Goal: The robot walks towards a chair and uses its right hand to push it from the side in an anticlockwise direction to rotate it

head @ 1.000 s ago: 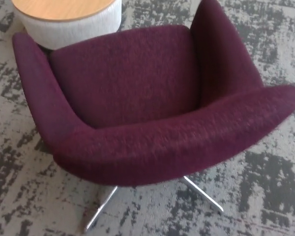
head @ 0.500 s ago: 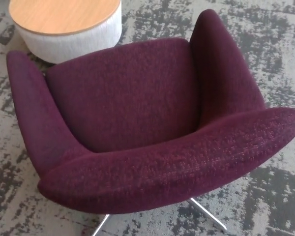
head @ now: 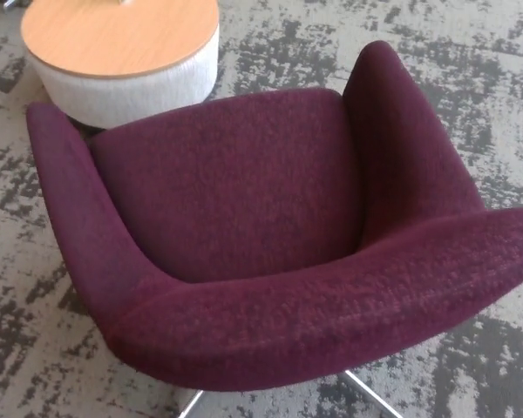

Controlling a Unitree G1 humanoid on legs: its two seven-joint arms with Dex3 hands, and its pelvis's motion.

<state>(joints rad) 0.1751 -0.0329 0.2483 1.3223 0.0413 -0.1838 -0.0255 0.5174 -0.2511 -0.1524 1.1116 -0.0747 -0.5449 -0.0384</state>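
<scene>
1. At upper left, round wooden-topped table (head: 122,35) cut by the top edge, just beside the chair's left arm.
2. Filling the centre, maroon chair (head: 244,226); backrest nearest, right tip cropped.
3. Below, metal legs (head: 370,394) mostly hidden.
4. Bare patterned carpet (head: 497,61) at right.
5. No hands visible; fingers' state impossible to tell.

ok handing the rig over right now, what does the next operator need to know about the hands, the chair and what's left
Hands: neither the left nor the right shows in the head view.
Chair: dark purple armchair fills the view directly below; its backrest is nearest the camera and its seat opens toward the round wood-topped side table at upper left. Metal base legs peek out at the bottom.
Done: the robot stands close behind the chair.
Left: bring the right hand to the chair's side and push it anticlockwise. No contact is visible yet.
</scene>
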